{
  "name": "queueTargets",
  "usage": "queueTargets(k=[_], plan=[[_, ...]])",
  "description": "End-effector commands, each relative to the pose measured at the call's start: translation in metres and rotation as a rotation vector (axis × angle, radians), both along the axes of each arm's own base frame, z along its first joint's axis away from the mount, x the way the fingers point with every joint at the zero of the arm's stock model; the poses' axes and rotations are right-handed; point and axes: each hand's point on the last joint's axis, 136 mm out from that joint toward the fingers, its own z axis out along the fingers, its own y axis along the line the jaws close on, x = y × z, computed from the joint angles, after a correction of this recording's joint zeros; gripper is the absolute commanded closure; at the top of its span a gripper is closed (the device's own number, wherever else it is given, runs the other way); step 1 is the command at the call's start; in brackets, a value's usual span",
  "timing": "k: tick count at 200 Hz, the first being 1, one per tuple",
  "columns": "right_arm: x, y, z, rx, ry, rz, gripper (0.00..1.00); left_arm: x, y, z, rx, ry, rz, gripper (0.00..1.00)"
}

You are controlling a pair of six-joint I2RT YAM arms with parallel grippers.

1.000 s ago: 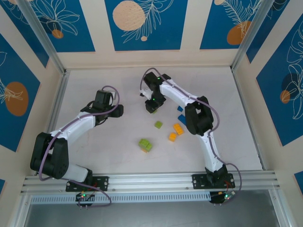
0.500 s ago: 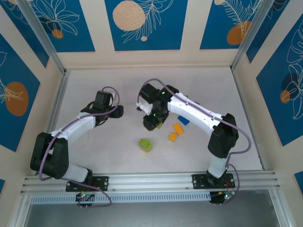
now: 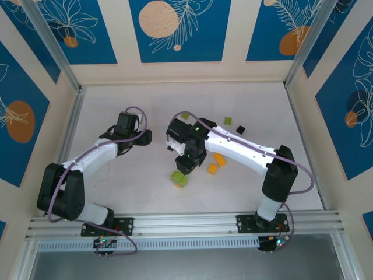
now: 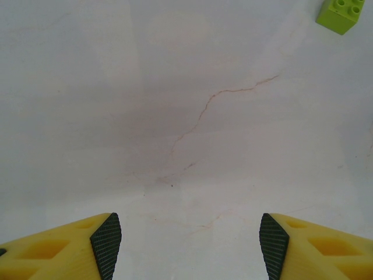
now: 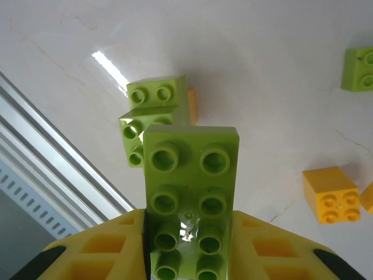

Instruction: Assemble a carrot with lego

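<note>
**Long green brick in the right hand, just short of the started stack**

The long green brick sits lengthwise between the fingers of your right hand, studs facing the wrist camera. The hand is closed down to the brick's width. It hangs near the middle of the table. From above, the small green stack lies just at 7 o'clock of the hand. I cannot tell whether brick and stack touch. The wrist view shows the stack as joined green bricks with a sliver of orange on its far side.

By my reading you are early in the build: one small stack made, one brick carried, the rest loose. Two orange bricks lie at 3 o'clock of the stack. A loose green brick and a black brick sit further back at 1 o'clock. A far green brick lies at 12 o'clock of the right hand.

Your left hand is roughly half open and holds nothing. It is over bare table at 9 o'clock of the right hand, well apart from it.

For room, the stack has clear table toward 6 o'clock before the rail, and open ground from 7 to 9 o'clock. At 3 o'clock it is tighter, because your right forearm runs just beside the orange bricks.
</note>
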Motion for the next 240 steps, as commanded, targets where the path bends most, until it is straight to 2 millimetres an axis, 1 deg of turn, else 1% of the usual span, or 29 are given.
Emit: queueTargets(k=[1,41,129,212,240], plan=[[-0.009,0.002,-0.005,-0.008,0.023,-0.011,0.67,-0.002,0.004,0.003,-0.017,-0.006,0.005,0.33],[-0.012,0.009,-0.007,0.002,0.024,0.002,0.67,-0.003,0.004,0.001,-0.016,-0.002,0.004,0.33],[-0.011,0.023,-0.023,0.005,0.04,0.062,0.67,-0.002,0.005,0.002,-0.011,-0.004,0.006,0.33],[-0.022,0.024,-0.032,0.004,0.079,0.104,0.67,-0.002,0.005,0.002,-0.01,-0.005,0.007,0.33],[-0.022,0.023,-0.036,-0.002,0.081,0.111,0.67,-0.002,0.005,0.003,-0.01,-0.007,0.009,0.33]])
